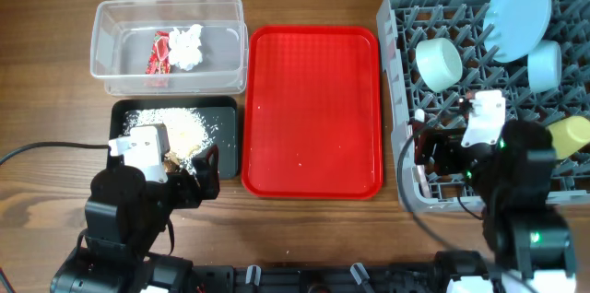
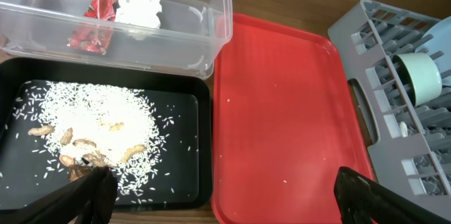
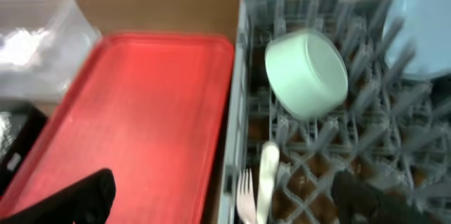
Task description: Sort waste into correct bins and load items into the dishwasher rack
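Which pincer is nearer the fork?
Right. The right pincer is over the rack edge, right by the fork; the left pincer is across the red tray, at the black tray's near corner.

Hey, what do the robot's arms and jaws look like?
Both the left arm and right arm are chunky black cylinders, each with a white block near the wrist. Jaws are black. A black cable trails from the left arm; small green lights glow on the right.

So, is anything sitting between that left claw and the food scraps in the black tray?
Nothing visible does. The left gripper hangs open at the near end of the black tray, and the food scraps lie uncovered on the tray floor, right by one fingertip.
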Controlling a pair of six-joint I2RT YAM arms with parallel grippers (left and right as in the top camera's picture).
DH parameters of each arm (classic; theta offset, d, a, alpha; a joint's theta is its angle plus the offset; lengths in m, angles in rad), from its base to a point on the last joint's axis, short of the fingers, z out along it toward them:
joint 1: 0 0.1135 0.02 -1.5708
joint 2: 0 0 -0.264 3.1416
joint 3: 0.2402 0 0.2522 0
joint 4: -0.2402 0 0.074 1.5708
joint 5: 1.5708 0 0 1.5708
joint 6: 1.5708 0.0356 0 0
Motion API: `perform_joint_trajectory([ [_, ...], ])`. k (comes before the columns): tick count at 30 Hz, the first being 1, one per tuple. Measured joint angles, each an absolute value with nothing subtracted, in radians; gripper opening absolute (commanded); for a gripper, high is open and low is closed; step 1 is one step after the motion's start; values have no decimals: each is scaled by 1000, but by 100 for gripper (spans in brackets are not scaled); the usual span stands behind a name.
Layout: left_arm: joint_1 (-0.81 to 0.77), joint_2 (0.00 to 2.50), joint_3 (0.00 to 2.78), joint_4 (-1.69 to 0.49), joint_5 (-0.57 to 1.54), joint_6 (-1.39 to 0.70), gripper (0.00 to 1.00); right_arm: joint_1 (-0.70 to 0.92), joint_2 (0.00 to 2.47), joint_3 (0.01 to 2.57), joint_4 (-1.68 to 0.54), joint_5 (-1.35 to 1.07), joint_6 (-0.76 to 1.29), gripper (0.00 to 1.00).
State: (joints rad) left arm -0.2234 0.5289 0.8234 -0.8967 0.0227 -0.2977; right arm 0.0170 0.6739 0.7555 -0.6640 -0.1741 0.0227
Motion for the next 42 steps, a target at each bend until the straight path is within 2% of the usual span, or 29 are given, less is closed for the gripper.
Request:
perform_joint_trajectory([
  [8, -223, 529, 822, -896, 23, -298, 100, 71, 328, 409, -198, -170, 12, 100],
  [19, -223, 529, 820, -897, 23, -298, 100, 77, 20, 82, 117, -97, 9, 99],
  [21, -223, 529, 820, -897, 23, -298, 100, 77, 18, 42, 124, -76, 9, 100],
  [25, -223, 529, 820, -897, 23, -298, 100, 77, 15, 6, -7, -56, 9, 100],
  [42, -223, 529, 820, -897, 23, -298, 100, 78, 15, 6, -1, -51, 9, 100],
])
